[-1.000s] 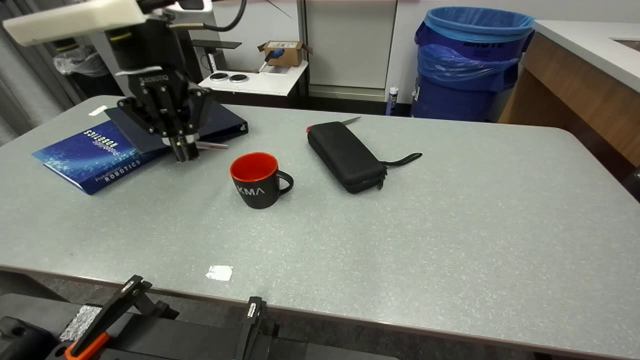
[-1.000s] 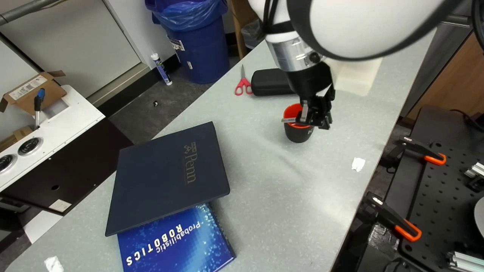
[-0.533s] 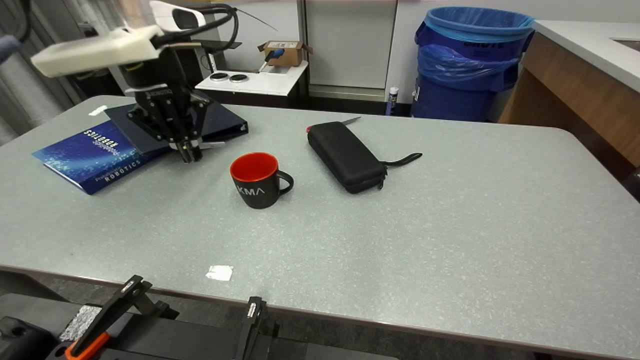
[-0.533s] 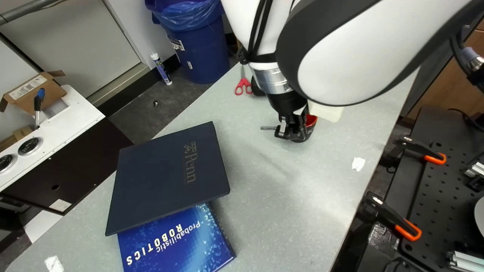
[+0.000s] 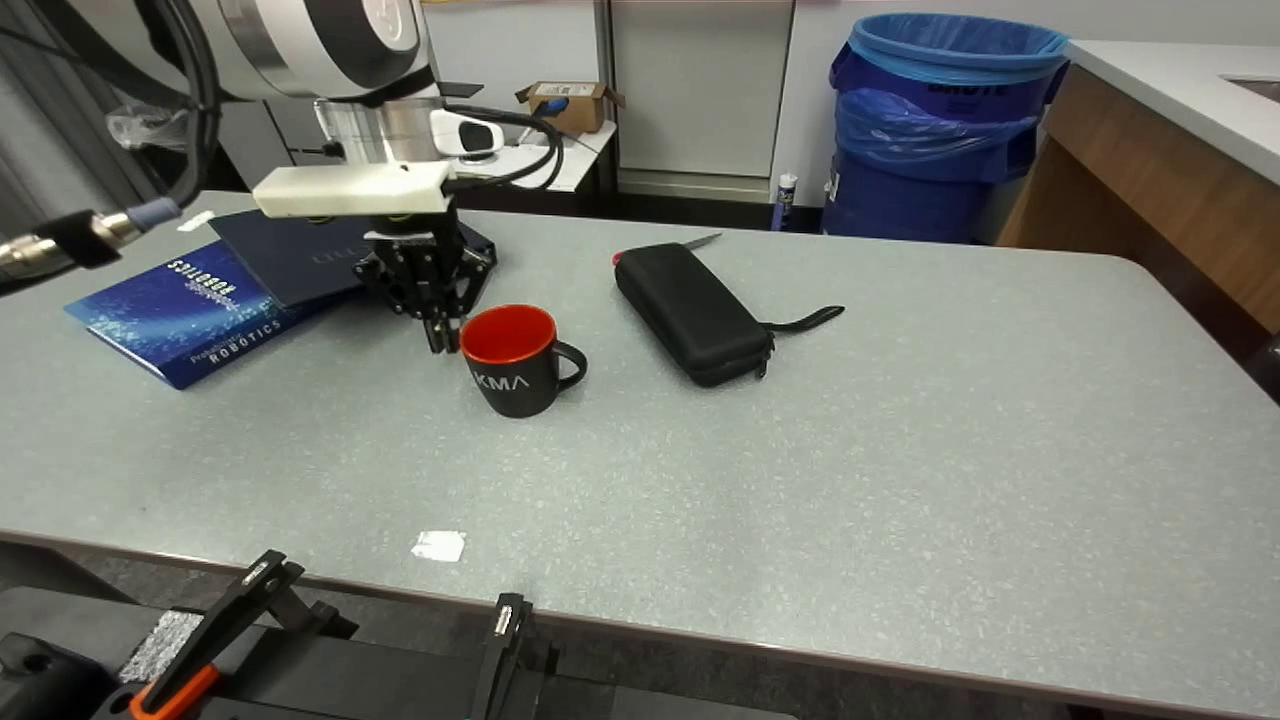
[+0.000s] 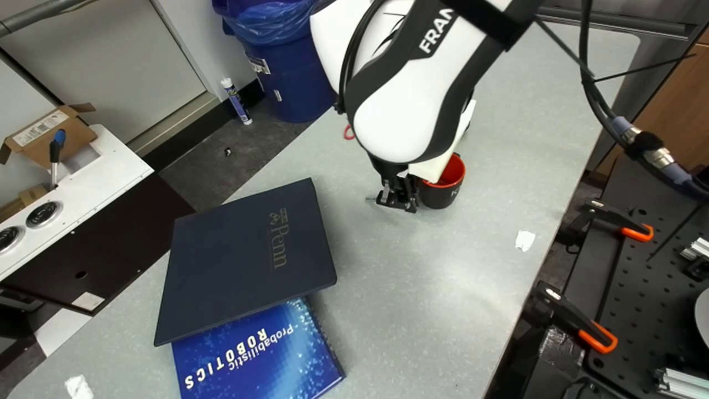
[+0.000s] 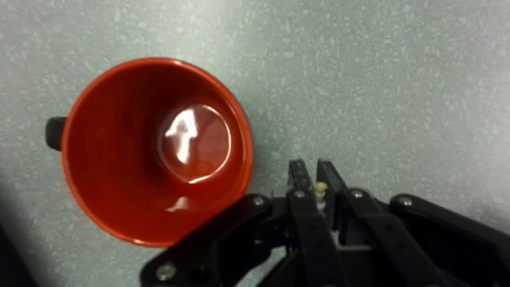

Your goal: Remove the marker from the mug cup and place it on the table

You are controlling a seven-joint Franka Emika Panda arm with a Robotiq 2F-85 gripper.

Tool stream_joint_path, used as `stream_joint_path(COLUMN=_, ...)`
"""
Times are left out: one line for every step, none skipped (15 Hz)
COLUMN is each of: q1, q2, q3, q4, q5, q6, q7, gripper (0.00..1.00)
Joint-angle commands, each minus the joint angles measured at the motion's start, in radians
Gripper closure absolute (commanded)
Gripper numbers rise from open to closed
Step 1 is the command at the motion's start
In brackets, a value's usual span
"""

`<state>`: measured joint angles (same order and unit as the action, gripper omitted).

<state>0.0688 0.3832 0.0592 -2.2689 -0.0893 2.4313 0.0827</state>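
Note:
The mug cup (image 5: 520,385) stands upright on the table (image 5: 800,520), black outside and red inside. It also shows in an exterior view (image 6: 440,197). In the wrist view the mug cup (image 7: 155,155) looks empty inside. My gripper (image 5: 441,338) is low beside the mug, on the side away from the handle. In the wrist view its fingers (image 7: 312,171) are closed on the marker (image 7: 320,193), whose pale end with a yellowish tip shows between them. The thin marker (image 6: 371,199) sticks out past the fingers in an exterior view. Whether it touches the table cannot be told.
A black zip case (image 5: 690,315) with a strap lies beyond the mug, with red scissors (image 6: 348,132) near it. A dark blue folder (image 6: 249,260) lies on a blue book (image 6: 260,354). Clamps (image 6: 598,338) sit along the near table edge.
My gripper has come down and shifted close beside the mug, with the marker still between its fingers. The arm and wrist have turned. The mug has not moved.

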Motion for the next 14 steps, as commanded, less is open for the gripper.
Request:
stream_joint_path(q1=-0.021, q2=0.072, q3=0.026, q4=0.083, q5=0.073, q6=-0.024, q7=-0.094, gripper=0.97)
stream_joint_path(q1=-0.021, q2=0.073, q3=0.032, q4=0.085, q5=0.085, q6=-0.025, q7=-0.110, gripper=0.63)
stream_joint_path(q1=-0.020, q2=0.071, q3=0.037, q4=0.082, q5=0.096, q6=-0.020, q7=-0.119, gripper=0.62)
stream_joint_path(q1=-0.020, q2=0.066, q3=0.042, q4=0.076, q5=0.103, q6=-0.013, q7=-0.131, gripper=0.55)
stream_joint_path(q1=-0.019, q2=0.058, q3=0.046, q4=0.070, q5=0.106, q6=-0.005, q7=-0.139, gripper=0.48)
stream_joint_path(q1=-0.018, q2=0.052, q3=0.050, q4=0.066, q5=0.108, q6=-0.001, q7=-0.145, gripper=0.41)
stream_joint_path(q1=-0.018, q2=0.046, q3=0.054, q4=0.063, q5=0.111, q6=0.003, q7=-0.151, gripper=0.32)
stream_joint_path(q1=-0.022, q2=0.041, q3=0.061, q4=0.062, q5=0.118, q6=0.003, q7=-0.161, gripper=0.26)
stream_joint_path(q1=-0.025, q2=0.037, q3=0.065, q4=0.061, q5=0.125, q6=0.003, q7=-0.171, gripper=0.17)
stream_joint_path(q1=-0.030, q2=0.033, q3=0.070, q4=0.061, q5=0.136, q6=0.002, q7=-0.184, gripper=0.10)
stream_joint_path(q1=-0.033, q2=0.030, q3=0.075, q4=0.061, q5=0.148, q6=0.000, q7=-0.196, gripper=0.01)
stream_joint_path(q1=-0.038, q2=0.028, q3=0.078, q4=0.063, q5=0.161, q6=-0.002, q7=-0.209, gripper=0.00)
stream_joint_path(q1=-0.042, q2=0.026, q3=0.080, q4=0.064, q5=0.173, q6=-0.006, q7=-0.222, gripper=0.00)
stream_joint_path(q1=-0.046, q2=0.024, q3=0.082, q4=0.065, q5=0.184, q6=-0.016, q7=-0.234, gripper=0.00)
